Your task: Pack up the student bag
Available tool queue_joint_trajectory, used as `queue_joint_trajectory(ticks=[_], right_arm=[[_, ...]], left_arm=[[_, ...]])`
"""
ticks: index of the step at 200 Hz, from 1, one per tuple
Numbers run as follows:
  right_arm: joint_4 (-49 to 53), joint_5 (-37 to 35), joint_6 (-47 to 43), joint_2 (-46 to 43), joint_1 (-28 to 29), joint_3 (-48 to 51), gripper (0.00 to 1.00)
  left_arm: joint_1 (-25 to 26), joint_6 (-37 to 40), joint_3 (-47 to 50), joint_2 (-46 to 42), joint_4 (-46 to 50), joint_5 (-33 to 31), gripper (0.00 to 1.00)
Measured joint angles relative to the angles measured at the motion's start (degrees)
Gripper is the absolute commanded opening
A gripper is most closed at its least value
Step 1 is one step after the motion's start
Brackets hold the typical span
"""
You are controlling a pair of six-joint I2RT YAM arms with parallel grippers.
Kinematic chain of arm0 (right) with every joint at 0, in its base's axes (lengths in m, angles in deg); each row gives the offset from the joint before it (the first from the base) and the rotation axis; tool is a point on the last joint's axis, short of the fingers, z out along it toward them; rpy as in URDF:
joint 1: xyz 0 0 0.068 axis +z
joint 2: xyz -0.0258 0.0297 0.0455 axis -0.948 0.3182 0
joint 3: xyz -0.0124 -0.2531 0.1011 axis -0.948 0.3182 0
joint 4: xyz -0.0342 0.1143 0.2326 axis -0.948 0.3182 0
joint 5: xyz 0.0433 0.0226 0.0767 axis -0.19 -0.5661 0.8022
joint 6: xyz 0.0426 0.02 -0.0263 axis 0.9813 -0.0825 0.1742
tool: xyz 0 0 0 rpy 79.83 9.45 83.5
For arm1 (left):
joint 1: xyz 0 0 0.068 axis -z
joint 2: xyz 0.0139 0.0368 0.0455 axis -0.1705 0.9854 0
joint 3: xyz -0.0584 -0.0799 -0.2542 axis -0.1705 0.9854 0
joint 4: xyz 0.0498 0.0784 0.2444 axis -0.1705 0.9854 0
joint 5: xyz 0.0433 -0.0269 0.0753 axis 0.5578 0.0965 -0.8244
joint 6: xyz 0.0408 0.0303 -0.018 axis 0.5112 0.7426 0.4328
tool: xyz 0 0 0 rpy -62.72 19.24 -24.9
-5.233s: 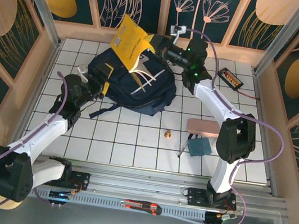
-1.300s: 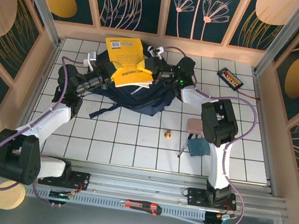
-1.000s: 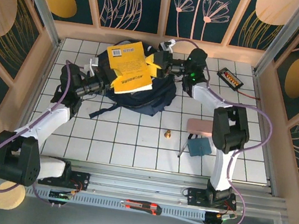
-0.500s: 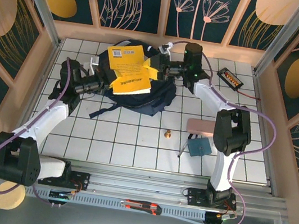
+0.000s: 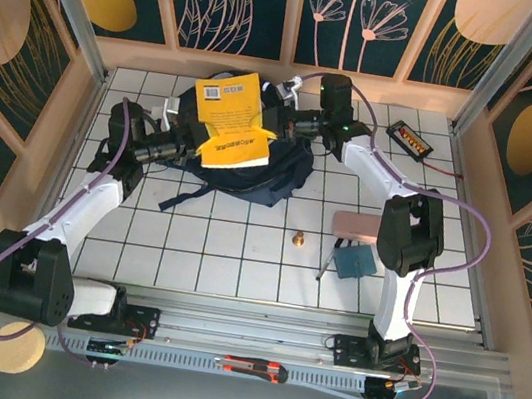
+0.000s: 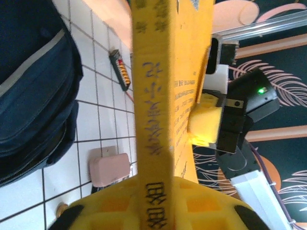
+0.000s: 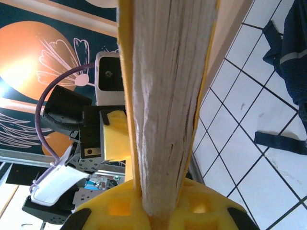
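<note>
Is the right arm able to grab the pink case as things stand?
Probably not yet: the right claw is shut on the yellow book above the student bag; the pink case itself lies uncovered.

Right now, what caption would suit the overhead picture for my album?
Yellow book caught between the left gripper and right gripper, over a navy backpack.
</note>
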Motion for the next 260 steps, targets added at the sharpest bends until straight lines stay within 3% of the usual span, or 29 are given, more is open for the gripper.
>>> queue_joint_trajectory(ticks=[15,30,50,85,118,164,217,260], right_arm=[[0.11,-1.81,-0.83,-1.07,-1.33,2.91,0.00],[1.62,-4.74,-1.31,-3.30,-4.37,7.67,0.00],[6.43,-11.98,-3.04,-7.48,-10.40,13.86,0.00],[14.93,-26.77,-5.64,-17.90,-21.68,23.69,0.00],[19.45,-31.43,-7.67,-24.57,-24.46,26.91,0.00],[21.99,-31.93,-9.92,-28.09,-24.72,29.83,0.00],[24.09,-32.68,-10.21,-28.83,-25.38,31.78,0.00],[24.17,-33.07,-10.21,-29.27,-26.36,31.78,0.00]], left_arm=[[0.15,7.37,-5.25,1.51,9.64,-3.21,0.82],[0.81,17.46,-12.96,3.52,20.94,-10.01,0.91],[4.83,29.51,-20.55,6.03,31.32,-21.20,0.98],[19.50,44.65,-27.08,15.78,40.92,-38.99,0.99],[28.41,53.35,-32.63,27.65,45.33,-50.01,0.99],[29.86,57.61,-44.94,39.23,47.78,-54.58,0.98],[29.90,59.87,-62.03,50.03,50.84,-54.42,0.85],[29.90,60.33,-65.59,55.15,52.89,-53.57,0.79]])
